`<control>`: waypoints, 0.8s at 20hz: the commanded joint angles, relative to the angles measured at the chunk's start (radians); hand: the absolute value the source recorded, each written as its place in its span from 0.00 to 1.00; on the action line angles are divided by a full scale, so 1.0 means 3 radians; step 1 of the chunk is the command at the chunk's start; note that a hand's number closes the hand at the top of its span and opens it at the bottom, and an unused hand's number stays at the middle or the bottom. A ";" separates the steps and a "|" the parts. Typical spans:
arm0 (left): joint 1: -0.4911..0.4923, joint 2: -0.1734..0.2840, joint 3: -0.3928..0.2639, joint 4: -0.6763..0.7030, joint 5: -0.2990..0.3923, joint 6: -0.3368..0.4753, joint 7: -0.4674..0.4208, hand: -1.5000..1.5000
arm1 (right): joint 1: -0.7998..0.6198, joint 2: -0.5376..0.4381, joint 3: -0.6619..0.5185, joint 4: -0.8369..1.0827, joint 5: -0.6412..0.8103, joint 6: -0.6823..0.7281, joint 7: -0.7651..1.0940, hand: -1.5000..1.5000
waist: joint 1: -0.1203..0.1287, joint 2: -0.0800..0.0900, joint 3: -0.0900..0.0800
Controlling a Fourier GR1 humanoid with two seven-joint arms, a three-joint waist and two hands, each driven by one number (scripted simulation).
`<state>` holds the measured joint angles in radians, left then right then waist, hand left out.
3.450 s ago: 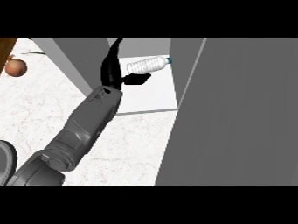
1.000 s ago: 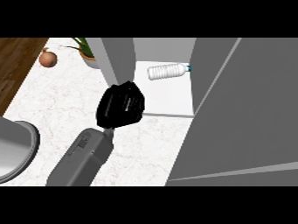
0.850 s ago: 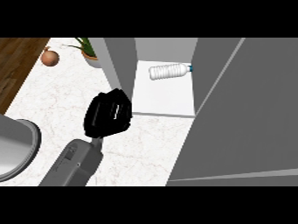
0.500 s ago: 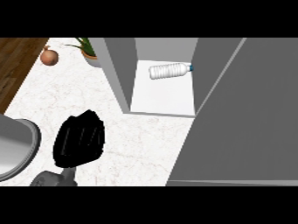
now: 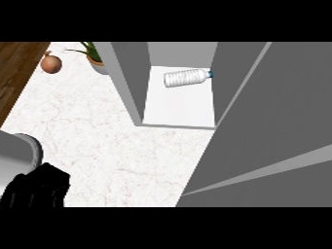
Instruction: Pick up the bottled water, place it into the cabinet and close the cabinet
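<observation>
Head view, looking steeply down on a white marbled counter (image 5: 118,146).

Bottle (image 5: 188,78): clear, ribbed, blue cap. Lies on its side on the white floor of the cabinet (image 5: 179,104), toward the back, cap pointing to the view's right. Nothing touches it. Judged as already placed; on its side it sits low and well inside the opening, so it should not foul the door.

Cabinet: grey walls, open at the front. Its left wall stands between the bottle and the counter's plants.

Door (image 5: 283,126): large grey panel filling the view's right, swung out over the counter and standing wide open. Judged to be the one step of the task left: it must be pushed toward the view's left until it covers the opening.

Hand (image 5: 37,188): black, at the lower left edge, well apart from cabinet and door. Which of the robot's hands it is cannot be settled from this view alone; its place at the view's left suggests the left. It has hold of nothing; whether its fingers are curled or straight cannot be told. No other hand shows.

Grey body (image 5: 7,163): rounded, lower left, just above the hand; probably part of the robot, identity uncertain.

Onion (image 5: 51,64): brown, upper left, at the seam of counter and wood floor (image 5: 3,78).

Plant (image 5: 93,54): green leaves in a pot, just beside the cabinet's left wall.
</observation>
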<state>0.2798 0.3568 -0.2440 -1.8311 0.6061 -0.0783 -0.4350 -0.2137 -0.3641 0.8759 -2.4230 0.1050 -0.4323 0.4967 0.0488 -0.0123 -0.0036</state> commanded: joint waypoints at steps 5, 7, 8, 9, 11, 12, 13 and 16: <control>0.0613 0.0353 0.0509 -0.0518 0.0421 -0.0305 0.0020 1.00 | -0.1145 0.1159 -0.0335 0.0632 0.0148 -0.0003 0.0809 1.00 | -0.0069 0.0032 0.0003; 0.0784 0.0340 0.0520 -0.0540 0.0442 -0.0381 -0.0011 1.00 | -0.1324 0.1192 -0.0581 0.0905 -0.0062 -0.0122 0.0700 1.00 | -0.0054 0.0041 0.0007; 0.0893 0.0409 0.0604 -0.0666 0.0490 -0.0406 0.0031 1.00 | -0.1452 0.1196 -0.0725 0.0943 -0.0107 -0.0061 0.0782 1.00 | -0.0056 0.0038 0.0008; 0.0940 0.0361 0.0616 -0.0726 0.0500 -0.0410 -0.0012 1.00 | -0.1433 0.1200 -0.0956 0.1136 -0.0290 0.0095 0.0572 1.00 | -0.0046 0.0049 0.0011; 0.1173 0.0340 0.0622 -0.0836 0.0412 -0.0479 -0.0078 1.00 | -0.1708 0.1205 -0.1004 0.1348 -0.0368 -0.0007 0.0639 1.00 | -0.0048 0.0039 0.0010; 0.1114 0.0447 0.0782 -0.0655 0.0589 -0.0671 -0.0038 1.00 | -0.1692 0.1207 -0.1098 0.1465 -0.0383 0.0100 0.0586 1.00 | -0.0074 0.0043 0.0010; 0.1169 0.0519 0.0900 -0.0580 0.0679 -0.0792 -0.0051 1.00 | -0.1780 0.1208 -0.1064 0.1690 -0.0457 0.0038 0.0401 1.00 | -0.0049 0.0047 0.0009; 0.1204 0.0351 0.0842 -0.0568 0.0480 -0.0812 -0.0132 1.00 | -0.1975 0.1211 -0.1318 0.1987 -0.0613 0.0161 0.0278 1.00 | -0.0078 0.0043 0.0010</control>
<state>0.5934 0.4754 -0.0148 -2.0125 0.7674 -0.2674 -0.4466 -0.7332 -0.0122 0.5531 -1.9522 -0.0249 -0.4007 0.6237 0.0288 0.0000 -0.0009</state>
